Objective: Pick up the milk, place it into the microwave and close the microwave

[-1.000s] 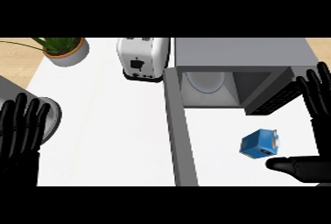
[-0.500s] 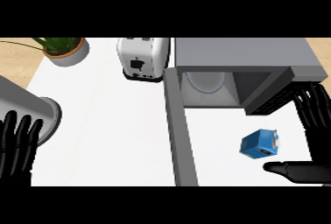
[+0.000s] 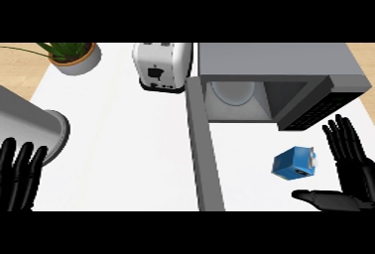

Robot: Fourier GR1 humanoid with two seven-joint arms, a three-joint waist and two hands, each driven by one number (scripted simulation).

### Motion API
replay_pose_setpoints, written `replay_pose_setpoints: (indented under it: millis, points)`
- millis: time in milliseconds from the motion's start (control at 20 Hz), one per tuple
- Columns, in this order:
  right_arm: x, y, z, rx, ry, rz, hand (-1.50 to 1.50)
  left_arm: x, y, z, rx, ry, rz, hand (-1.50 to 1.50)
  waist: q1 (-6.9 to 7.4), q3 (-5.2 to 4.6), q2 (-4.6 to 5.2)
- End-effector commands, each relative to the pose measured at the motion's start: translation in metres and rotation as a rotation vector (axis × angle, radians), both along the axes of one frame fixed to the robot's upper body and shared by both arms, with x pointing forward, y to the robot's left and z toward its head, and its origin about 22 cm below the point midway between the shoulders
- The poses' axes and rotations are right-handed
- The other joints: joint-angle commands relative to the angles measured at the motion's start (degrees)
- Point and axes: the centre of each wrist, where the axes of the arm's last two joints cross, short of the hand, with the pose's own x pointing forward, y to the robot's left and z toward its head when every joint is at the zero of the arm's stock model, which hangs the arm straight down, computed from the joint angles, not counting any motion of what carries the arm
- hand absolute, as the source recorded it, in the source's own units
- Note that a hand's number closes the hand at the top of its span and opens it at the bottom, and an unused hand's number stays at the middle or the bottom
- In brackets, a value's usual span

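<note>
Milk (image 3: 295, 162) lying on counter (image 3: 117, 149) near right edge, before microwave (image 3: 275, 84), door open. Right hand (image 3: 351, 171) spread, flanking milk, not touching. Left hand (image 3: 18, 171) resting open, lower-left corner. Grasp, placement, door closing pending.

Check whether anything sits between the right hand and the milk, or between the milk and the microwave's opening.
Nothing visible does. The right hand is open beside the blue milk carton, with bare counter between them. The microwave is open, its door swung out to the left, leaving the way to the cavity unobstructed.
</note>
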Motion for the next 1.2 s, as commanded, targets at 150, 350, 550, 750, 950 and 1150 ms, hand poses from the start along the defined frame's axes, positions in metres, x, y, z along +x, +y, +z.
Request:
replay_pose_setpoints:
  millis: [150,350,550,750,950,1150]
  points:
    - [-0.010,-0.011,-0.057,-0.010,0.016,-0.045,-1.50,-0.013,-0.013,0.019,-0.026,0.005,-0.005,-1.50,0.09,0.05,0.04]
    - [-0.008,-0.014,-0.061,-0.012,0.038,-0.030,-1.50,-0.007,-0.006,0.004,-0.006,-0.005,0.020,-1.50,-0.01,-0.01,0.01]
    - [-0.010,-0.016,-0.095,0.037,0.041,-0.020,-1.50,-0.024,-0.006,-0.009,0.007,0.002,0.011,-1.50,0.40,0.00,-0.04]
    - [0.004,-0.029,-0.110,0.055,0.031,-0.027,-1.50,-0.007,-0.009,-0.002,-0.009,-0.003,0.000,-1.50,0.17,0.01,0.05]
    - [0.015,-0.028,-0.133,0.046,0.064,-0.029,-1.50,-0.022,-0.004,0.001,0.005,0.015,-0.007,-1.50,0.61,0.03,0.08]
    - [0.009,-0.031,-0.143,0.016,0.077,0.002,-1.50,-0.021,-0.005,0.005,0.020,0.007,-0.009,-1.50,0.36,0.02,0.05]
